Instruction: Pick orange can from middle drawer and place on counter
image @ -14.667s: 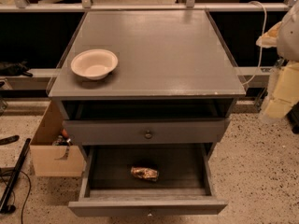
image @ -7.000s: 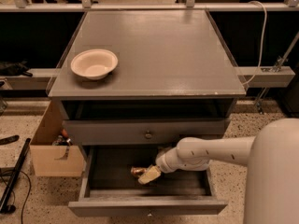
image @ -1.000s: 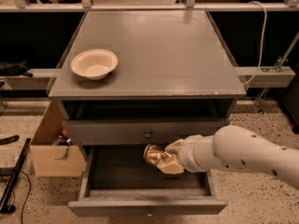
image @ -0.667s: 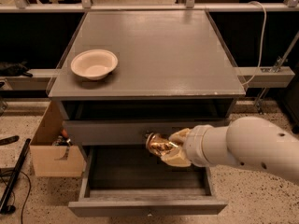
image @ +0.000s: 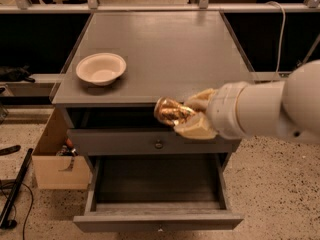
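Partly hidden by the gripper's (image: 179,118) two cream fingers (image: 196,130) clamped around it, the orange can (image: 167,111) hangs before the counter's (image: 170,49) front edge, the open middle drawer (image: 157,219) below. The arm is cut off at right.

Gripper (image: 186,118) at the table (image: 165,49) near edge, right of centre: jaws cover the orange can (image: 169,111) on its right side. Arm (image: 270,106) cut off by right edge; hides table's near-right corner. Cardboard box (image: 52,159) contents too small to tell.
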`<act>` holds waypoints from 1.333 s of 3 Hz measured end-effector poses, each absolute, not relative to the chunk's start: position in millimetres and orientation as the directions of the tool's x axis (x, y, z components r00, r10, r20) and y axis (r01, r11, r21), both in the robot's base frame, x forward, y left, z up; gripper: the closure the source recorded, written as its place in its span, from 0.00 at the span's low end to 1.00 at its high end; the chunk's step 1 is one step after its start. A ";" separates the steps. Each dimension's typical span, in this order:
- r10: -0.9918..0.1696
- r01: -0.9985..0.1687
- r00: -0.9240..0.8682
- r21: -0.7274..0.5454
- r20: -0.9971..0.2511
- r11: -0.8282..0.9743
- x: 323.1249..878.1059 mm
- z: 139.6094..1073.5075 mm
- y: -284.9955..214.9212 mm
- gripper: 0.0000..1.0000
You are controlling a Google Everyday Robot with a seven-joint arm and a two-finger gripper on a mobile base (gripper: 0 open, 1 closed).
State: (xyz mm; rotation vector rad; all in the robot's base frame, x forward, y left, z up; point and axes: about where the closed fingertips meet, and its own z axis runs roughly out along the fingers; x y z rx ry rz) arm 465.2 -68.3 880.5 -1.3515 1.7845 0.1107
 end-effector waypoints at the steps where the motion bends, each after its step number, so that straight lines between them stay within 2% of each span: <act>1: -0.733 -0.804 -0.004 -0.433 -0.681 0.407 472.3 903.7 -65.4 1.00; 3: -0.749 -0.803 0.016 -0.455 -0.662 0.385 489.0 909.3 -58.1 1.00; 4: -0.774 -0.790 0.039 -0.494 -0.632 0.364 524.7 925.8 -53.1 1.00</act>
